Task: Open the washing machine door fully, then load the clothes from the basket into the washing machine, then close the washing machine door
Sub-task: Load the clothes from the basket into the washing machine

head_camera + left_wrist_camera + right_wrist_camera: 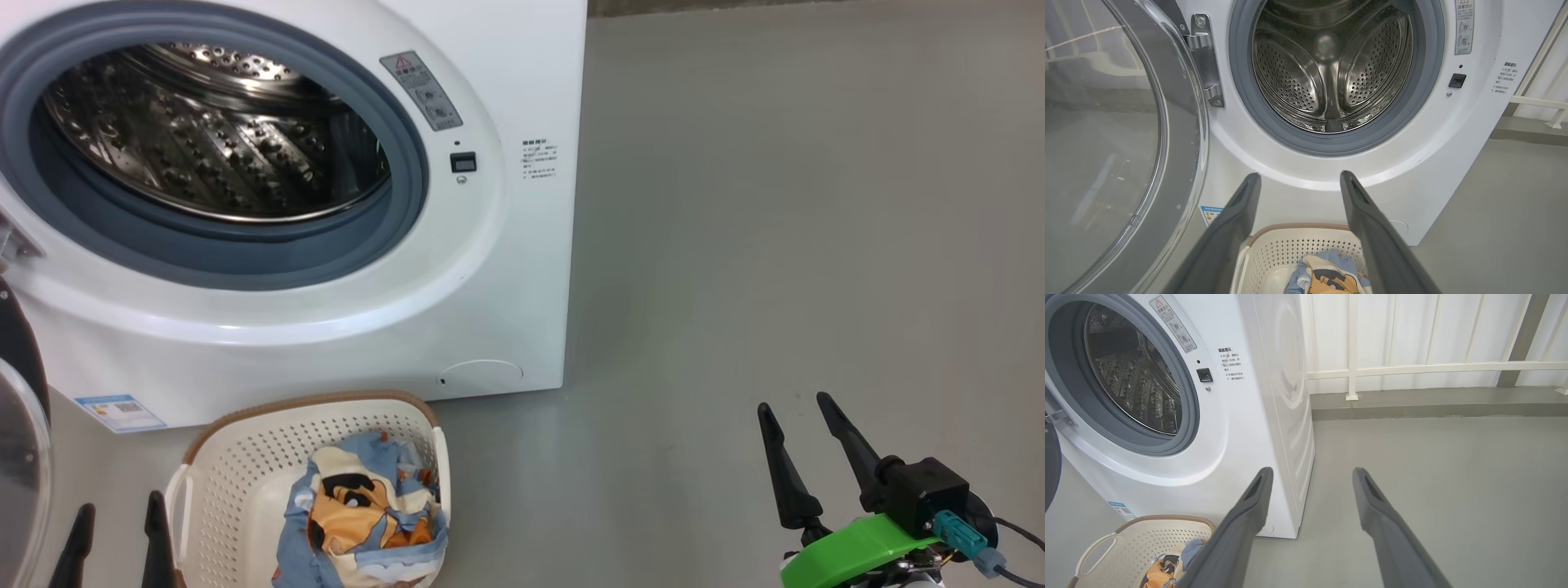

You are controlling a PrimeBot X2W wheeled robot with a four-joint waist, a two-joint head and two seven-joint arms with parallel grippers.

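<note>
My left gripper [1299, 176] and right gripper [1312, 470] stand spread apart; blue cartoon-print clothes [359, 506] lie crumpled in the cream basket [237, 465].

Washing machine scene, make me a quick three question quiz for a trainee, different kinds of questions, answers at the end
1. True or false: the washing machine door stands swung open.
2. Where are the clothes? A: in the drum. B: in the basket. C: loose on the floor.
3. Fill in: the tool right beside the basket is the ____ one, choosing between the left tool and the right tool.

Key: 1 true; 2 B; 3 left.
</note>
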